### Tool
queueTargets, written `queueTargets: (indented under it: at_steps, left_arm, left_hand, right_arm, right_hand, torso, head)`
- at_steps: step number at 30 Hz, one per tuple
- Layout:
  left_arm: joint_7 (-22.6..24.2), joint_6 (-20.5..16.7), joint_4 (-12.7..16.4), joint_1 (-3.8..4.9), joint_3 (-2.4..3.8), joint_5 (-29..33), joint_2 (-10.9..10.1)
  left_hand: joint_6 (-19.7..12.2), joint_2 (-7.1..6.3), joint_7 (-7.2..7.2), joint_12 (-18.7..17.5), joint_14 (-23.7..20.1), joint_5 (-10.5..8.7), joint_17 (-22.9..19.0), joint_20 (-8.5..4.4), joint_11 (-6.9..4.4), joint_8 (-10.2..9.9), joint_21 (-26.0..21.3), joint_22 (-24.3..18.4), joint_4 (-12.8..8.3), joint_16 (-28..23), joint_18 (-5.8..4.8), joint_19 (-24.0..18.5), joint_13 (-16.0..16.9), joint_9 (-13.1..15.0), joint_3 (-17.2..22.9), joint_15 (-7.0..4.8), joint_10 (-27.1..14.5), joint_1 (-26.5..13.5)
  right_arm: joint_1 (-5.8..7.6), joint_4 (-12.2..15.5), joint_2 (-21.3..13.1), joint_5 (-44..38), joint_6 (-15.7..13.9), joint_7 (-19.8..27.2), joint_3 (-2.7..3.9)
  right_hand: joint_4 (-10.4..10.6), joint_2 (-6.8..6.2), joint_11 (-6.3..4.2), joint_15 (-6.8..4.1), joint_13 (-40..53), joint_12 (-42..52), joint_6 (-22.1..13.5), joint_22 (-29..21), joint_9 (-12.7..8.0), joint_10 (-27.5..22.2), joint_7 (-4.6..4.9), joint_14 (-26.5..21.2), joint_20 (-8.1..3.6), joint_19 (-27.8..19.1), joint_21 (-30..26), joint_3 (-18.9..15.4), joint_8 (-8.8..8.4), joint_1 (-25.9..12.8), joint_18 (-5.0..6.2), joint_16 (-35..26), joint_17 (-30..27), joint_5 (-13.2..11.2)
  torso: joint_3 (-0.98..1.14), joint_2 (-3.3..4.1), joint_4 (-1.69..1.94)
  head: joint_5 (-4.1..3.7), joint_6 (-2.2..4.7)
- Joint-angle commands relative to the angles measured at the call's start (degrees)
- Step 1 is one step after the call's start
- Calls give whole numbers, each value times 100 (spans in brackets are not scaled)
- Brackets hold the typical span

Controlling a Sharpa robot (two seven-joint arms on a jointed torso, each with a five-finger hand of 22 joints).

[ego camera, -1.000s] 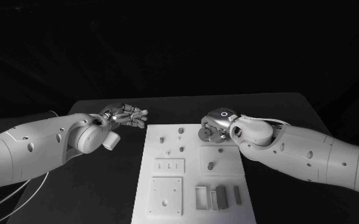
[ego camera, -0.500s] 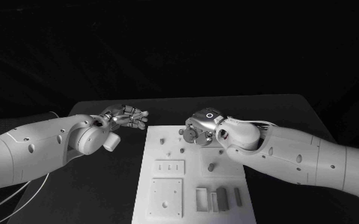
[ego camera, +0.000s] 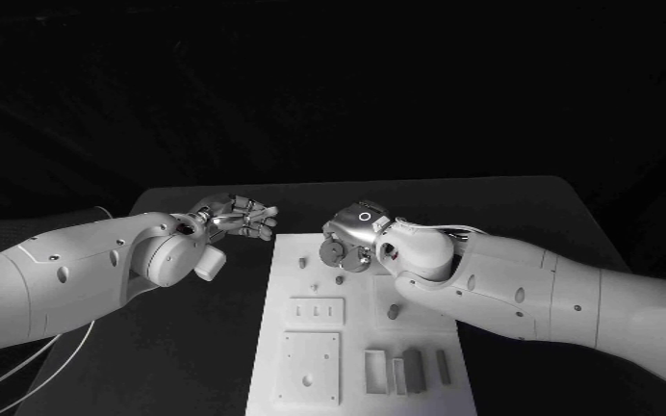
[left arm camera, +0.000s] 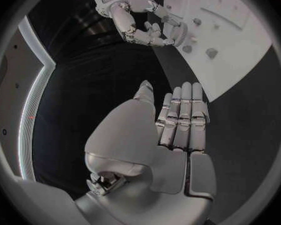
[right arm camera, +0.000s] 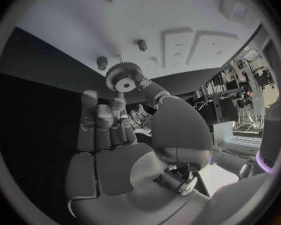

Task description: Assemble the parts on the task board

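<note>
Right hand (ego camera: 358, 235) hovers over the far end of the task board (ego camera: 313, 377), its fingertips pinched on a small toothed gear (right arm camera: 122, 77). In the right wrist view the gear sits at the very tips of the fingers, its flat face and centre bore turned toward the camera, with the white board beyond it. Two short pegs (right arm camera: 141, 45) stand up from the board just past the gear; taking the gear as the dial's centre in that picture, one lies at about one o'clock and the other (right arm camera: 102, 62) at about ten o'clock, both near but clear of it. I cannot tell which peg the gear is meant for.

Left hand (ego camera: 239, 215) rests off the board's far left corner, at roughly nine o'clock from the right hand in the head view, fingers straight and close together, holding nothing. It is farther from the pegs than the right hand is.

The coming move, as I judge it, turns on bringing the gear's bore in line with a peg's upright axis, so the gear would need to lie flat to the board before it goes down. Toward the near end the board carries flat plates (ego camera: 314, 309) and slim bars (ego camera: 411, 368).
</note>
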Motion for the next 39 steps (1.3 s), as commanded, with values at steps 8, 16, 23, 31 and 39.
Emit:
queueTargets:
  at_steps: [8,16,23,31,39]
  left_arm:
    - [67,35,-16,4,5,-14,30]
    - [71,42,-12,4,5,-14,48]
    - [69,46,-14,4,5,-14,48]
    - [71,48,-7,4,6,-14,50]
    - [70,48,-9,5,6,-14,50]
  left_hand:
    - [41,14,64,-37,31,-24,11,-47,13,-24,-22,-7,0,-33,60,-6,10,-7,-47,0,39,67]
    - [41,15,65,-40,32,-24,14,-47,14,-25,-23,-7,0,-37,59,-5,11,-7,-50,0,40,66]
    - [36,14,66,-44,33,-24,17,-47,14,-28,-25,-7,-1,-40,59,-5,12,-9,-52,0,39,68]
    - [33,16,68,-48,34,-24,21,-46,15,-31,-27,-7,2,-45,58,-4,13,-9,-56,1,40,61]
    - [32,16,69,-51,35,-24,25,-46,16,-32,-28,-6,1,-49,58,-3,14,-9,-59,1,40,58]
  right_arm:
    - [-42,-308,192,-122,191,3,-63]
    - [-47,-359,266,-125,224,11,-86]
    - [-54,-419,333,-141,243,29,-98]
    - [-55,-483,405,-152,254,35,-102]
    - [-72,-615,468,-164,239,40,-110]
  right_hand:
    - [-26,16,17,-24,-22,27,214,59,147,-13,198,12,-8,43,6,37,10,17,91,-24,-10,15]
    - [-37,15,23,-19,-38,28,198,59,144,-21,204,8,-7,36,0,38,-3,11,91,-28,-10,14]
    - [-39,22,25,-17,-43,31,194,59,143,-23,207,8,-6,36,-1,40,-7,8,91,-28,-10,14]
    - [-43,24,27,-15,-47,33,193,59,142,-25,208,8,-6,35,-2,40,-10,6,91,-28,-10,14]
    - [-49,26,29,-13,-53,37,189,60,141,-26,210,8,-6,34,-3,41,-14,6,91,-29,-10,14]
  torso:
    - [15,5,-18]
    - [9,1,-24]
    - [12,0,-11]
    - [11,1,-23]
    - [13,2,-20]
  head:
    - [45,-13]
    - [40,-30]
    - [48,-38]
    - [54,-29]
    - [43,-27]
